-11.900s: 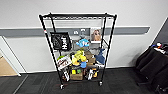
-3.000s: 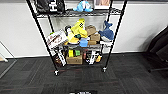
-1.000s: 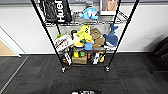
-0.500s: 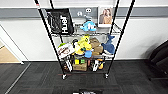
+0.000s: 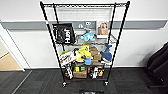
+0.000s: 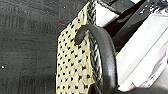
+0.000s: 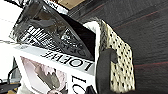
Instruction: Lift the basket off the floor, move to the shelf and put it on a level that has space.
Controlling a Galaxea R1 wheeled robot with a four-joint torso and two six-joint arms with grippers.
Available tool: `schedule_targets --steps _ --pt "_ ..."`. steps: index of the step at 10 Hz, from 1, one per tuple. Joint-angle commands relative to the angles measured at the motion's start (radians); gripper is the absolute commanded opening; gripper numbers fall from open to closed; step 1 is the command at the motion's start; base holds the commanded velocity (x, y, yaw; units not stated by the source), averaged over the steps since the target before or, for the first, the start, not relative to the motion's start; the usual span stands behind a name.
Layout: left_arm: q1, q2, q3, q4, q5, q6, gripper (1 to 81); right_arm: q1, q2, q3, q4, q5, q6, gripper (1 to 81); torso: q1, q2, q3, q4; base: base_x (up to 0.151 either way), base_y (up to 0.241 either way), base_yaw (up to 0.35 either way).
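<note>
Standing square in front of the robot in the head view, the shelf [image 5: 85, 45] has its long side across the picture, so a basket carried flat between two arms would meet it broadside. Its top level [image 5: 83, 5] is a bare grey wire grid, while the tiers below hold a black bag [image 5: 64, 33], plush toys [image 5: 84, 53] and boxes [image 5: 80, 73]. The rack stands on the dark floor [image 5: 37, 82] against a white wall.

The basket [image 6: 75, 62] shows close up in the left wrist view, its cream woven side and one dark loop handle [image 6: 101, 50] hanging above the carpet; the right wrist view shows the opposite end with its own handle [image 7: 106, 65] and magazines [image 7: 62, 62] inside. Judging from this, each arm is at one short end, with the basket's length running between them and the shelf ahead of both. The fingers of both arms are closed on a handle. The empty level sits high, so the lift looks like the deciding part.
</note>
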Motion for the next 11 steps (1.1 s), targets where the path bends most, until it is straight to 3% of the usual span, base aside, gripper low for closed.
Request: schedule_targets --steps 1,3,4,9,11 --pt "-0.134 -0.077 0.080 -0.028 0.015 -0.004 1.0 0.129 -0.114 0.150 0.019 0.022 0.015 1.0 -0.064 0.099 0.097 0.000 0.000 0.000 0.000" --pt "-0.136 -0.114 0.137 -0.028 0.002 -0.004 1.0 0.132 -0.143 0.201 0.019 0.047 0.018 1.0 -0.107 0.164 0.154 0.000 0.000 0.000 0.000" --pt "-0.136 -0.125 0.150 -0.028 -0.004 -0.004 1.0 0.132 -0.150 0.213 0.019 0.050 0.018 1.0 -0.128 0.197 0.095 0.000 0.000 0.000 0.000" --pt "-0.156 -0.182 0.242 -0.030 -0.004 -0.008 1.0 0.146 -0.210 0.311 0.022 0.071 0.020 1.0 -0.227 0.346 0.132 0.000 0.000 0.000 0.000" --pt "-0.162 -0.206 0.283 -0.030 -0.004 -0.014 1.0 0.155 -0.234 0.350 0.022 0.071 0.030 1.0 -0.269 0.411 0.212 0.000 0.000 0.000 0.000"
